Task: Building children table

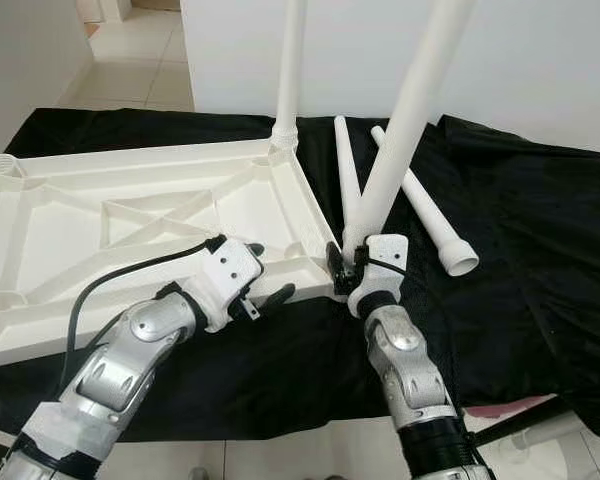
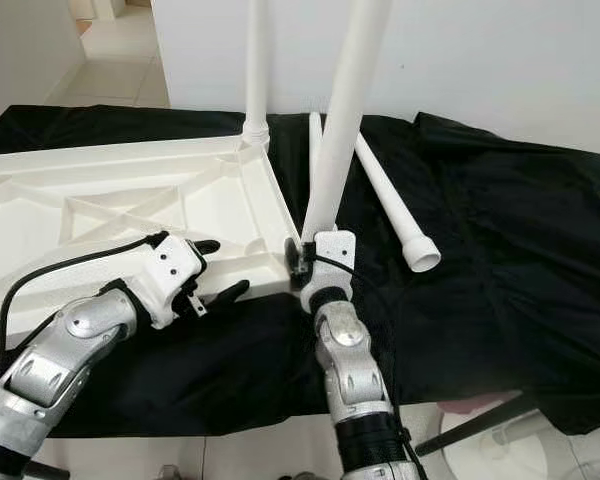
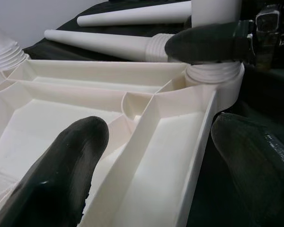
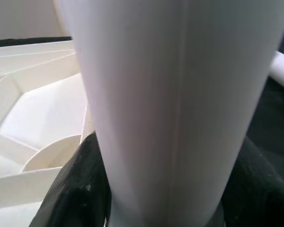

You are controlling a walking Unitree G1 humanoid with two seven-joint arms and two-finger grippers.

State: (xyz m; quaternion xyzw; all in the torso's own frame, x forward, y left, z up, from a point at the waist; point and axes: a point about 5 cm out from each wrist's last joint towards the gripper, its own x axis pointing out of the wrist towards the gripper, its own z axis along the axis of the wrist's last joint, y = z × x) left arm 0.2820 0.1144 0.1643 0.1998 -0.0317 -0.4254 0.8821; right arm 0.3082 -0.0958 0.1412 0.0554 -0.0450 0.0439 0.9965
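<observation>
- We find the tabletop (image 1: 130,215) lying upside down on a black cloth (image 1: 520,230), ribbed underside up.
- One leg (image 1: 290,70) stands upright in the far corner socket; two spare legs (image 1: 425,205) lie flat on the cloth just beside that corner, their long axes running away from the robot.
- The right gripper (image 1: 348,262) is clamped around the base of a second leg (image 1: 405,120) at the near corner socket (image 3: 213,75). This leg's long axis rises from the socket and tilts toward the robot's right, so it is not yet plumb.
- The left gripper (image 1: 265,275) has its fingers (image 3: 61,165) spread wide, straddling the tabletop's near rim without gripping.
- We judge the step in hand to be seating the second leg. The next move calls for straightening it, then turning or pressing it home while the tabletop is steadied.
</observation>
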